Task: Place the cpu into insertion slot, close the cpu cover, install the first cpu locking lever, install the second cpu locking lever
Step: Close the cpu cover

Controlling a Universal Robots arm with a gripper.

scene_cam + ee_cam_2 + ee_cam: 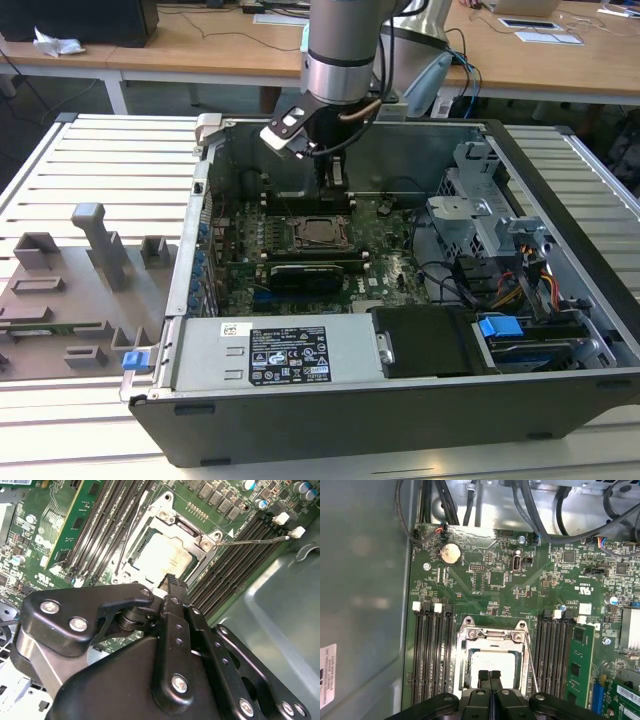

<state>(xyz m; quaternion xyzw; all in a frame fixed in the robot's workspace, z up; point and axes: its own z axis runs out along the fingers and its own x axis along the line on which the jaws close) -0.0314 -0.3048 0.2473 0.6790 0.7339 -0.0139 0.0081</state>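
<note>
The cpu [162, 557] lies in the insertion slot [318, 232] on the green board, its pale metal top showing through the window of the cpu cover [192, 530]. The cover [492, 636] lies flat over the chip [492, 661]. A thin wire locking lever [250, 541] sticks out sideways from the socket's corner over the memory slots; a second one runs along the socket's other side [532, 665]. My gripper [490, 675] hangs just above the socket's near edge, fingers pressed together with nothing between them. In the second wrist view the gripper [172, 580] points at the chip's edge.
The computer case [560, 330] stands open on a slatted table. Long black memory slots [432, 650] flank the socket, one holding a green memory card [580, 665]. Cables [540, 510] cross the case wall. A power supply [280, 355] and a drive cage [480, 220] stand nearby.
</note>
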